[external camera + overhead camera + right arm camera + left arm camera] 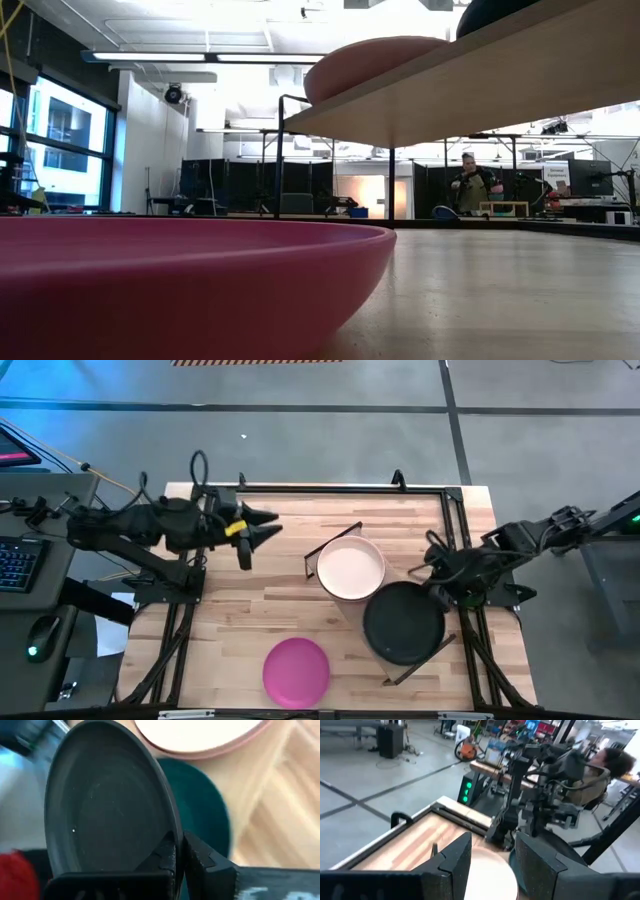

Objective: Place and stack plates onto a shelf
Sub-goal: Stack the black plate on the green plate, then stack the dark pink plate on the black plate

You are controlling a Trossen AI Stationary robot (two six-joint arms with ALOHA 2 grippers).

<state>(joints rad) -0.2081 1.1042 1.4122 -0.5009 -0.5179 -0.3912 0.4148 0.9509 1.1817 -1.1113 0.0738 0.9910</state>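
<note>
While the left hand point(262, 530) hangs open, the right hand point(179, 855) pinches the black plate's point(107, 805) rim, the pink plate point(200, 737) just beyond.

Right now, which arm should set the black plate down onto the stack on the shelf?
The right. Its gripper is already shut on the black plate's rim, directly above the dark green plate on the shelf. The left gripper hangs open and empty, across the table.

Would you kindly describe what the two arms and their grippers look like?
Both arms are dark, jointed metal. The left gripper has black, pointed, wedge-shaped fingers, a yellow part behind them and looping black cables. The right gripper is all black with blocky fingers.
</note>
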